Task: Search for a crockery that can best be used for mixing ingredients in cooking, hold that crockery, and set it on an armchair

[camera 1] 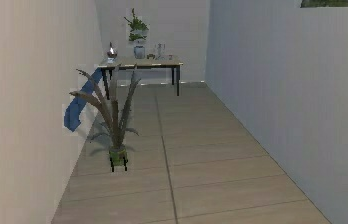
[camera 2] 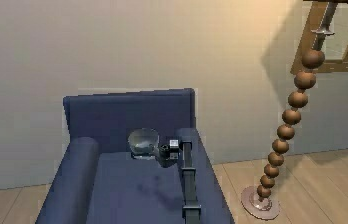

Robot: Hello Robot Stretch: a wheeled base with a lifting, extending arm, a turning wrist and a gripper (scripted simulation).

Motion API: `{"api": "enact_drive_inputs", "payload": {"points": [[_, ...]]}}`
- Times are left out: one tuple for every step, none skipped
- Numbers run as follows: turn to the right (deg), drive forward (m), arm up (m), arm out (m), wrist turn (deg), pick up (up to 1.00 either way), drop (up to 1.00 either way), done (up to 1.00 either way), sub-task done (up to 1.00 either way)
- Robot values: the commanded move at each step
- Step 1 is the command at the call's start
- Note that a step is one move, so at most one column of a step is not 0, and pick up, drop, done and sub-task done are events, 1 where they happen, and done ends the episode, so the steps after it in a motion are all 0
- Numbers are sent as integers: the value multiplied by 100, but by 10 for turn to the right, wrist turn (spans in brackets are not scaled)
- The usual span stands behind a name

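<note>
A clear glass bowl [camera 2: 144,143] hangs at the far end of my gripper [camera 2: 162,150], just above the seat of a dark blue armchair [camera 2: 102,120] and in front of its backrest. The gripper holds the bowl. My dark arm [camera 2: 190,185] rises from the arm side view's bottom edge and passes over the armchair's right armrest.
A wooden bead column on a round base [camera 2: 285,125] stands right of the armchair. In the forward view a potted plant [camera 1: 114,125] stands on the wood floor by the left wall, beside a blue shape [camera 1: 79,110]. A table [camera 1: 147,68] with a plant and small items closes the corridor's far end.
</note>
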Motion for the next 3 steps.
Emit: {"api": "enact_drive_inputs", "payload": {"points": [[0,0,0,0,0,0,100,0,0],[0,0,10,0,0,0,0,0,0],[0,0,0,-8,0,0,0,0,0]]}}
